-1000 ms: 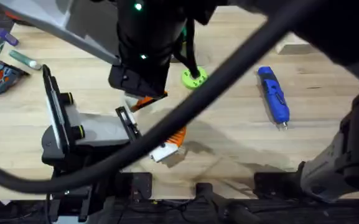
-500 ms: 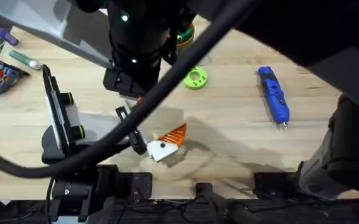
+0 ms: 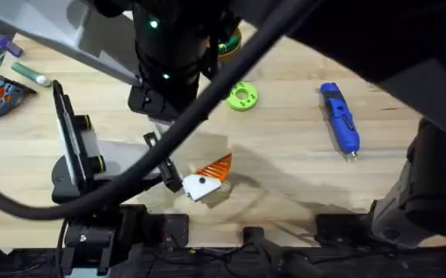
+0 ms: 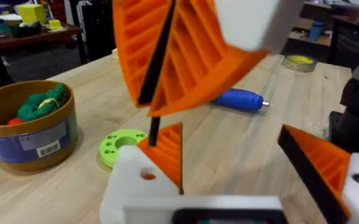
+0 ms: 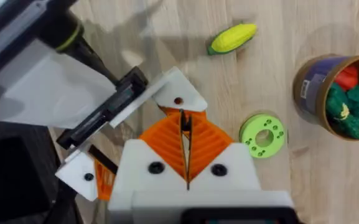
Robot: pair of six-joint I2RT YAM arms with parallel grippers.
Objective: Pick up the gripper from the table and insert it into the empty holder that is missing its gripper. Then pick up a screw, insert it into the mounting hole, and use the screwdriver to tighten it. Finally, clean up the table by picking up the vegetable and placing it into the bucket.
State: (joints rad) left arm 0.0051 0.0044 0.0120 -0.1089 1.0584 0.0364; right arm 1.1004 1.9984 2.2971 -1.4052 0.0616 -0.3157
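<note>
Right end effector [image 5: 185, 148] has its orange ribbed pads pressed shut on the thin black edge of the small orange ribbed wedge-shaped plastic gripper [image 4: 167, 155]. That gripper sits against the white triangular plastic holder [image 4: 135, 183] at lower centre of the left wrist view. Left end effector [image 4: 241, 165] stands open. On the wooden bench [image 3: 284, 170], the blue pen-shaped screwdriver [image 3: 340, 117] lies at upper right. The yellow toy vegetable [image 5: 232, 38] lies near the ochre round bucket [image 5: 308, 87].
</note>
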